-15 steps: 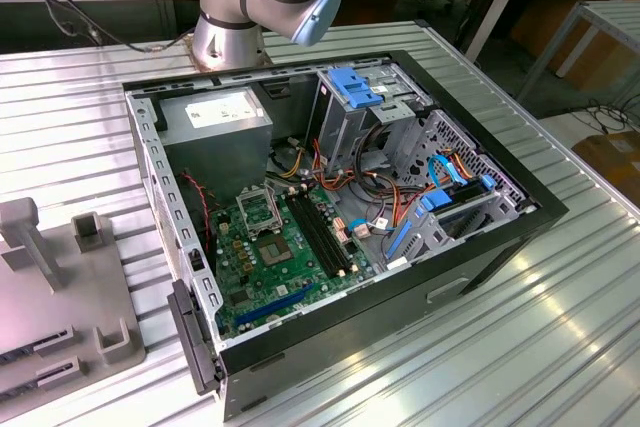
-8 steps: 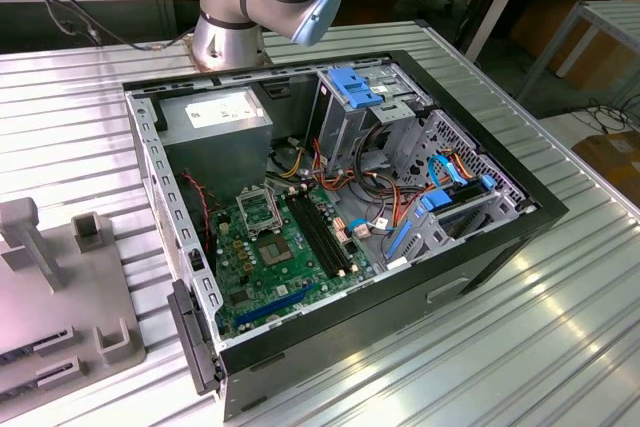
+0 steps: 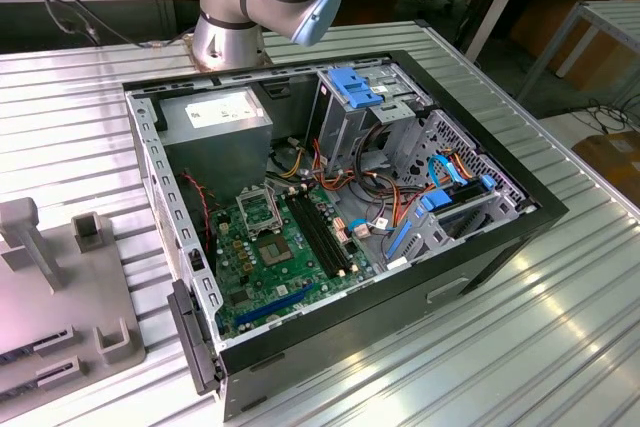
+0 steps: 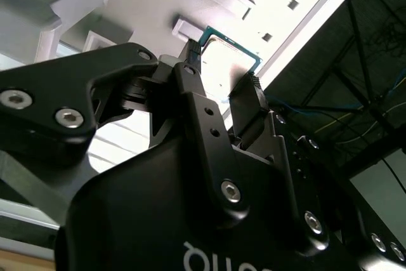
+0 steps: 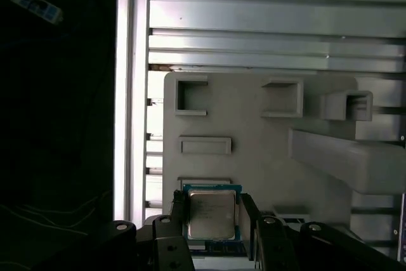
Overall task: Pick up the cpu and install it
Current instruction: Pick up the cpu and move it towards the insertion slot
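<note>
Evidently pinched for lifting, the cpu (image 5: 212,215) sat between the two black fingers of the gripper (image 5: 212,212), which appeared pressed against its opposite edges so the flat top and the underside stayed untouched; in the second wrist view the same chip (image 4: 228,55) showed a dull silver-grey lid, square, rimmed by a thin green board, with the gripper (image 4: 222,71) closed around it. It hung well above the grey holder tray (image 5: 254,131), beside a shallow rectangular recess (image 5: 204,145) moulded to keep small parts from sliding; the tray looked matte and plastic, with raised blocks and square pockets. In the exterior view the tray (image 3: 50,297) lay at the exterior view's left of the open computer case (image 3: 520,212), both on a ribbed, shiny metal table (image 3: 500,347). Inside the case, the green motherboard (image 3: 250,277) lay flat, its metal-framed socket (image 3: 258,209) facing up with a dark centre, well apart from the chip; installation looked not yet done.
</note>
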`<state>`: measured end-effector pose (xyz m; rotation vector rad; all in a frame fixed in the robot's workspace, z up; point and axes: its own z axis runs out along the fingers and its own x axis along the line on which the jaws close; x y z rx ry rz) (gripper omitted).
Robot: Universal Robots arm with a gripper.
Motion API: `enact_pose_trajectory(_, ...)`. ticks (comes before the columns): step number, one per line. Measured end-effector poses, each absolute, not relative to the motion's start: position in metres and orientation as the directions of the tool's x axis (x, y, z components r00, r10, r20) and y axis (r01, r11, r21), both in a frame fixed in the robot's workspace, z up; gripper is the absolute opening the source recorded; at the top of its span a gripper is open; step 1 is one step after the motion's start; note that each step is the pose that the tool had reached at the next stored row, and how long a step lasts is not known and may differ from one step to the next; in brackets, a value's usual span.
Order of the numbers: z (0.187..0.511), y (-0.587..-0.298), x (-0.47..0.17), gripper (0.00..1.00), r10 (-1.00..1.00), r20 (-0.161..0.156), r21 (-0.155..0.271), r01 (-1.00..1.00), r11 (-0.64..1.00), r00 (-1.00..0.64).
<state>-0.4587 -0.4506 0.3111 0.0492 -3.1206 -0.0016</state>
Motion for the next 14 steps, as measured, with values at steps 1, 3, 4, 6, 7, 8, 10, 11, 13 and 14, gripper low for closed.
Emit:
enact_pose_trajectory(1, 0.312, -0.451, -0.459, 0.44, -0.031, 0.021, 0.001, -0.031, 1.0, -0.999)
enact_pose_trajectory(3, 0.314, -0.451, -0.458, 0.44, -0.031, 0.022, 0.001, -0.031, 1.0, -0.999)
enact_pose_trajectory(4, 0.315, -0.451, -0.458, 0.44, -0.032, 0.023, 0.001, -0.031, 1.0, -0.999)
enact_pose_trajectory(6, 0.316, -0.451, -0.458, 0.44, -0.031, 0.024, 0.001, -0.031, 1.0, -0.999)
enact_pose_trajectory(7, 0.318, -0.451, -0.458, 0.44, -0.031, 0.025, 0.001, -0.031, 1.0, -0.999)
enact_pose_trajectory(8, 0.319, -0.451, -0.458, 0.44, -0.032, 0.026, 0.001, -0.032, 1.0, -0.999)
enact_pose_trajectory(10, 0.321, -0.451, -0.458, 0.44, -0.031, 0.026, 0.001, -0.031, 1.0, -0.999)
enact_pose_trajectory(11, 0.322, -0.451, -0.458, 0.44, -0.032, 0.027, 0.001, -0.031, 1.0, -0.999)
enact_pose_trajectory(13, 0.323, -0.451, -0.457, 0.44, -0.032, 0.028, 0.002, -0.031, 1.0, -0.999)
enact_pose_trajectory(14, 0.323, -0.451, -0.457, 0.44, -0.031, 0.028, 0.002, -0.031, 1.0, -0.999)
